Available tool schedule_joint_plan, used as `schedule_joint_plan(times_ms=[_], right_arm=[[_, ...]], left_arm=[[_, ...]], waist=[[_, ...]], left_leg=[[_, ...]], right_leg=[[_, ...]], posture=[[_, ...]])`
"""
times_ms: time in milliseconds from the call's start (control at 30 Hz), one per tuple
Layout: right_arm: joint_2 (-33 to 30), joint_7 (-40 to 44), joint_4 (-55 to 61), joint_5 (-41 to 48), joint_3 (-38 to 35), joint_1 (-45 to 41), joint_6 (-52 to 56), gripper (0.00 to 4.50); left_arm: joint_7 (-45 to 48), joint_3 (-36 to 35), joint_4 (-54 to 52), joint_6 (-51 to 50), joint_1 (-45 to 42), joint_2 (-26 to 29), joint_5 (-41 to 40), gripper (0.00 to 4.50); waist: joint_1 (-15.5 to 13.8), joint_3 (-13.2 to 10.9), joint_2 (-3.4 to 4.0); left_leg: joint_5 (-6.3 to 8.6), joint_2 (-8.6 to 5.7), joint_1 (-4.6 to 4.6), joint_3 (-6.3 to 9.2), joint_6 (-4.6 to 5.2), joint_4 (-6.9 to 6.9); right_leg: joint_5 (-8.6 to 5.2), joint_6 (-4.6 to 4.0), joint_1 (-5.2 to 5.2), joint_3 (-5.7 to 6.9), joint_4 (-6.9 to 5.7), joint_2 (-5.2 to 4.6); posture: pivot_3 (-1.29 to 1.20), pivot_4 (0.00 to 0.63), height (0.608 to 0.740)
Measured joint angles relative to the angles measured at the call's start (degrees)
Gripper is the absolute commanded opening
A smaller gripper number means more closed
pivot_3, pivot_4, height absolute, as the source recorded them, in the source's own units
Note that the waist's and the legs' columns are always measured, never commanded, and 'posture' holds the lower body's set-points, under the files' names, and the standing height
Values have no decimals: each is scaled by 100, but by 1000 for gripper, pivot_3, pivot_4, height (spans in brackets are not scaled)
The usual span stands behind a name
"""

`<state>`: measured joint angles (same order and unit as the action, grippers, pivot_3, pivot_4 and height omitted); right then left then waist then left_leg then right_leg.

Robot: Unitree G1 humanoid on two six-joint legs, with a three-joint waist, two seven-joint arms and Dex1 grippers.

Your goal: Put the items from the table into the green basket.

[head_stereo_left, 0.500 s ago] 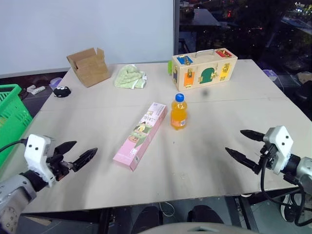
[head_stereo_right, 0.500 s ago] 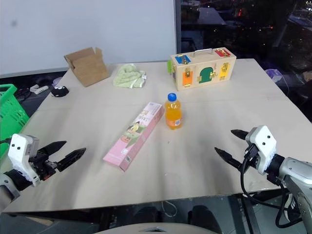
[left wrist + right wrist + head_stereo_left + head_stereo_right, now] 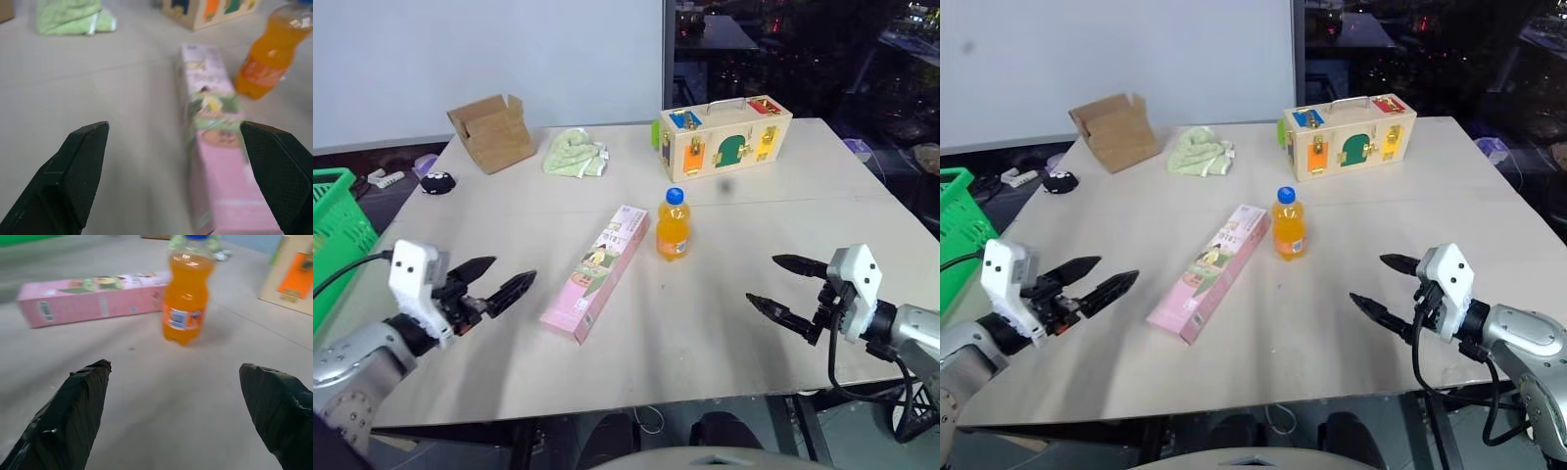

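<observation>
Both sets of jaws stand released and empty: we see the left gripper (image 3: 499,280) low over the near-left tabletop (image 3: 744,235), its two black fingers spread and aimed toward the pink carton (image 3: 597,271), and the right gripper (image 3: 785,287) likewise spread at the near-right, aimed toward the orange-drink bottle (image 3: 673,224). From the left jaws the carton lies near, at about 2 o'clock, flat and slanting away to the far right; its far end rests just beside the upright bottle, though we cannot tell whether the two touch. From the right jaws the bottle stands well apart at about 10 o'clock. The green basket (image 3: 333,230) sits off the tabletop's left edge, at about 10 o'clock from the left jaws. We judge the step in hand to be the approach, with nothing yet grasped. The next move calls for bringing the left jaws astride the carton's narrow width and clenching, or setting the right jaws around the bottle's body.
</observation>
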<state>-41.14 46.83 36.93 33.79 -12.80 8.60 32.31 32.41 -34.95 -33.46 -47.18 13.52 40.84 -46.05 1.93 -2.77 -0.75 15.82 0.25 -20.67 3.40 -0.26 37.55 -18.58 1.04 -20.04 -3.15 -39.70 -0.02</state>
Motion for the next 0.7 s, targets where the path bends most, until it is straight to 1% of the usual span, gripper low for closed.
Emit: schedule_joint_plan(times_ms=[100, 167, 200, 300, 367, 400, 467, 533, 567, 633, 700], right_arm=[[-95, 184, 88, 205, 71, -100, -5, 4500], [-147, 238, 92, 236, 92, -128, -10, 4500], [-216, 306, 98, 234, 87, -107, -27, 4500], [-526, 590, 229, 249, 111, -187, -102, 4500], [-650, 707, 348, 345, 129, -300, -115, 4500], [-692, 750, 393, 432, 119, -338, -112, 4500], [-699, 765, 406, 475, 116, -338, -97, 4500], [-717, 750, 410, 536, 132, -430, -30, 4500], [-720, 744, 413, 540, 135, -451, -27, 4500], [-715, 697, 429, 516, 145, -433, -37, 4500], [-694, 649, 438, 504, 169, -420, -51, 4500]], left_arm=[[-630, 273, -387, -524, -478, 25, -226, 4463], [-910, 428, -465, -812, -685, 117, -293, 4463], [-1145, 556, -484, -1177, -922, 207, -395, 4463], [-1990, 1312, -527, -2905, -2264, 492, -629, 4463], [-2387, 1650, -368, -4003, -3163, 305, -816, 4463], [-2579, 1870, -196, -4364, -3406, 222, -986, 4463], [-2692, 2006, -72, -4457, -3470, 212, -1110, 4463], [-3159, 2557, 502, -4525, -3887, 266, -1422, 4463], [-3256, 2654, 588, -4524, -3970, 281, -1447, 4463], [-3651, 3119, 1026, -4525, -4412, 372, -1604, 4463], [-3858, 3329, 1272, -4524, -4628, 373, -1627, 4463]], waist=[[-9, 2, -4], [-7, 2, -3], [-4, 1, -3], [-43, -3, -15], [-23, -5, -18], [22, -5, -18], [72, -9, -25], [65, -17, -36], [62, -19, -37], [52, -29, -52], [55, -32, -54]], left_leg=[[0, 0, 1, 2, 0, 0], [0, -1, 1, 1, 0, 0], [0, -1, 0, 2, 0, -1], [-1, -9, 0, 12, 1, 2], [-1, -11, 1, 13, 1, 2], [-1, -11, 0, 12, 0, 2], [0, -9, -1, 11, -1, -1], [0, -9, -12, 17, -2, -2], [0, -10, -14, 18, -2, -2], [0, -11, -18, 17, -2, -2], [0, -15, -20, 13, -2, -2]], right_leg=[[-1, 4, 1, 1, -1, 1], [-1, 2, 0, 1, -1, 2], [0, 2, 0, 1, -2, 3], [-4, 12, 6, 8, -2, 4], [-4, 13, 8, 9, -1, 7], [-2, 10, 7, 6, -2, 5], [3, -1, 0, -3, -3, 9], [5, -4, -12, -3, -4, 11], [5, -4, -14, -2, -3, 10], [5, -4, -15, -3, -2, 7], [4, -2, -17, -6, -1, 1]], posture=[[-20, 0, 740], [-28, 0, 740], [-32, 1, 740], [-45, 2, 740], [-58, 2, 740], [-65, 3, 740], [-80, 6, 740], [-90, 7, 740], [-97, 8, 740], [-118, 10, 740], [-145, 16, 740]])
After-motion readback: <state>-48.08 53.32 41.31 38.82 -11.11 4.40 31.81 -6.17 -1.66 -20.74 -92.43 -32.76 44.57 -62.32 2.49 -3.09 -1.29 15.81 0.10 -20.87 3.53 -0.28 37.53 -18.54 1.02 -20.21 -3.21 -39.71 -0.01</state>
